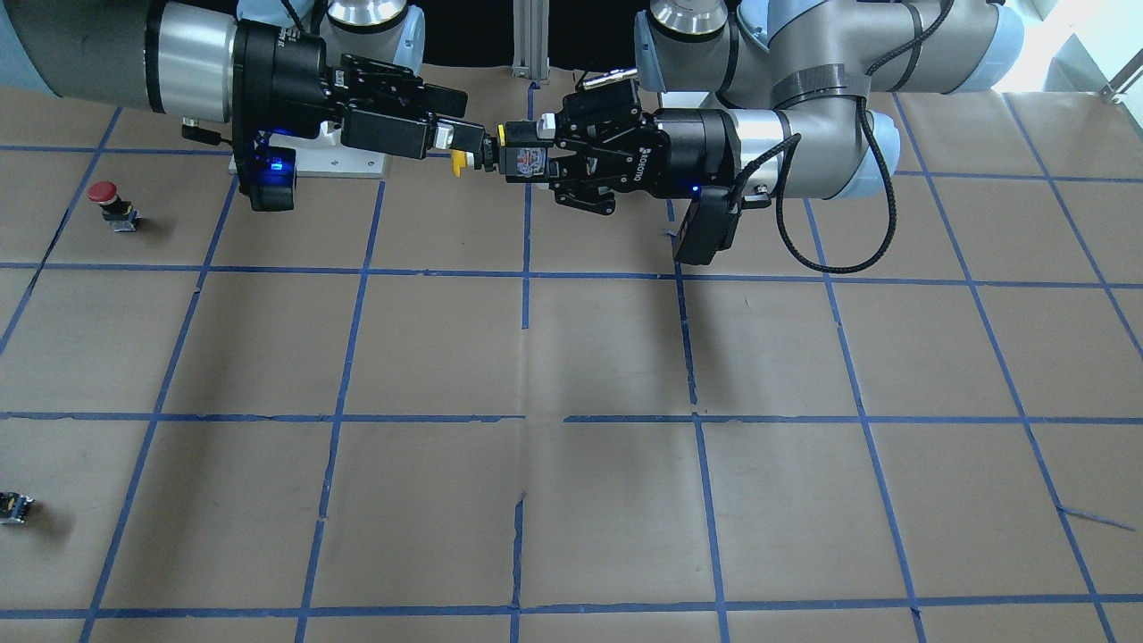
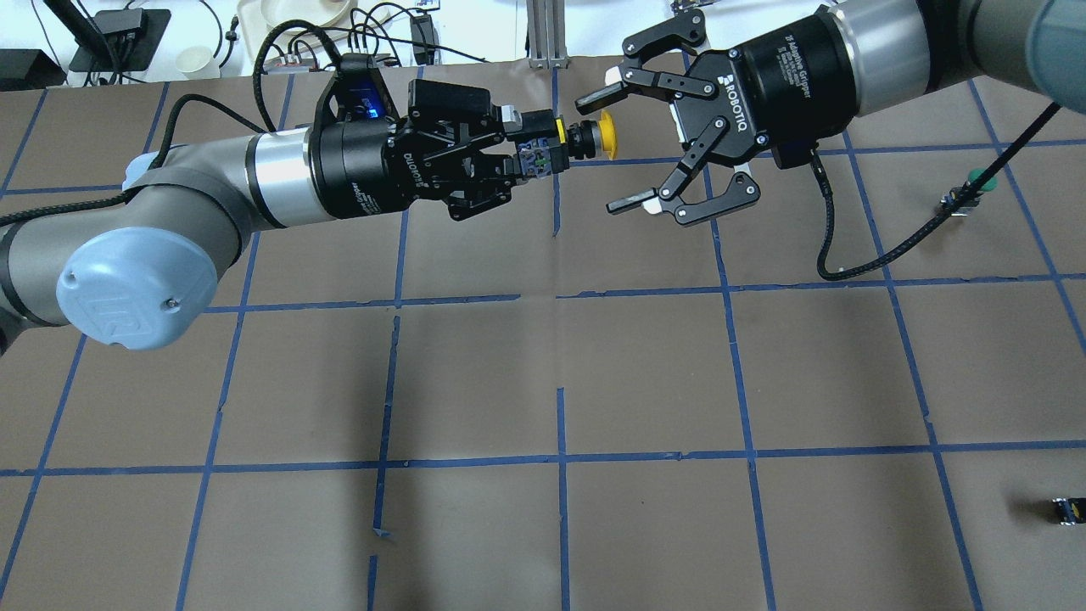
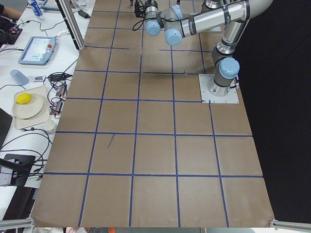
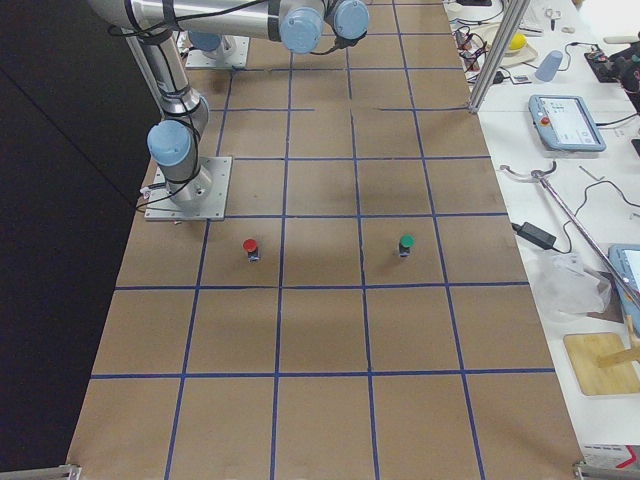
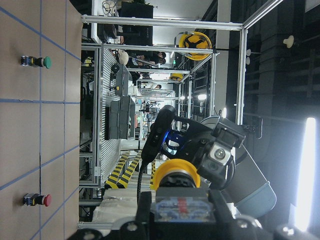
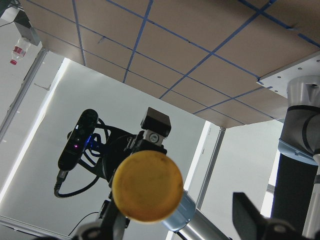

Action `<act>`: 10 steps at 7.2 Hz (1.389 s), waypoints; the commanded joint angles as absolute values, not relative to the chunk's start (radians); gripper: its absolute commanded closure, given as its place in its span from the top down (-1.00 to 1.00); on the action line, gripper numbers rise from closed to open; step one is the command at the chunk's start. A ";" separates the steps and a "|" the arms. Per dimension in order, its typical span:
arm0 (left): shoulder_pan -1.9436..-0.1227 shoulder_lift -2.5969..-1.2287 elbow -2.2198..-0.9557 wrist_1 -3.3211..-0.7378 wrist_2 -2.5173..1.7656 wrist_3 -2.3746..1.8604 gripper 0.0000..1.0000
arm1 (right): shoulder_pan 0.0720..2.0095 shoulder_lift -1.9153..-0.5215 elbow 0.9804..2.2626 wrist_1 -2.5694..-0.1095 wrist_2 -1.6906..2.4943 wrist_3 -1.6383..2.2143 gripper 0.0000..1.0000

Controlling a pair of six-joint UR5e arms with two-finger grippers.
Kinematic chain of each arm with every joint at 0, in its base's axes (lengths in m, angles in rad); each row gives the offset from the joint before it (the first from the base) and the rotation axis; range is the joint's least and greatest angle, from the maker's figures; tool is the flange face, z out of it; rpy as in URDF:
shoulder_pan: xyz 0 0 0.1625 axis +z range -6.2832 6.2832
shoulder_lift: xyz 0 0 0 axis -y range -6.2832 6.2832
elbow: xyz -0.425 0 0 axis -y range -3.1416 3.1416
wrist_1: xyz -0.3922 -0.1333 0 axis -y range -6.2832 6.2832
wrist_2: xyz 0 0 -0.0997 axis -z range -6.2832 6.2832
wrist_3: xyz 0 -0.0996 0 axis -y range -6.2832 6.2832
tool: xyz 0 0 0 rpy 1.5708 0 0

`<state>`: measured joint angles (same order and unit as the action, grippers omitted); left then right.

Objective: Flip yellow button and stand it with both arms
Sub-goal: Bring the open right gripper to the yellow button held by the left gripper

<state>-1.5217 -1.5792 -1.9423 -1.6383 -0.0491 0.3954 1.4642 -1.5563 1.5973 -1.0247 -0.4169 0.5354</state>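
Note:
The yellow button [image 2: 604, 137] is held in the air, lying level, with its yellow cap toward my right gripper. My left gripper [image 2: 533, 153] is shut on its black-and-grey body [image 1: 527, 159]. My right gripper [image 2: 607, 154] is open, and its fingers [image 2: 626, 204] straddle the cap without touching it. In the front view the cap [image 1: 460, 162] shows just below the right gripper [image 1: 457, 143]. The left wrist view shows the cap [image 5: 176, 173] above the left gripper [image 5: 182, 220]. The right wrist view faces the cap [image 6: 147, 187] head on.
A red-capped button [image 1: 106, 200] sits on the brown gridded table on my right side. A green-capped button [image 2: 976, 182] stands there too. The right arm's base plate [image 4: 188, 188] is bolted to the table.

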 commanded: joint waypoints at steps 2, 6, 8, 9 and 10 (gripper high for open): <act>-1.522 -1.580 -1.944 -1.632 -0.049 0.394 -0.92 | 1.462 -1.537 1.594 -1.043 -0.425 0.535 0.45; -1.522 -1.577 -1.944 -1.632 -0.049 0.394 -0.92 | 1.454 -1.528 1.594 -1.052 -0.426 0.534 0.17; -1.522 -1.572 -1.945 -1.632 -0.049 0.394 -0.92 | 1.454 -1.528 1.592 -1.052 -0.423 0.535 -0.47; -1.522 -1.572 -1.942 -1.631 -0.049 0.394 -0.92 | 1.454 -1.528 1.592 -1.052 -0.420 0.535 -0.48; -1.522 -1.574 -1.942 -1.631 -0.049 0.394 -0.92 | 1.454 -1.528 1.591 -1.052 -0.420 0.535 -0.48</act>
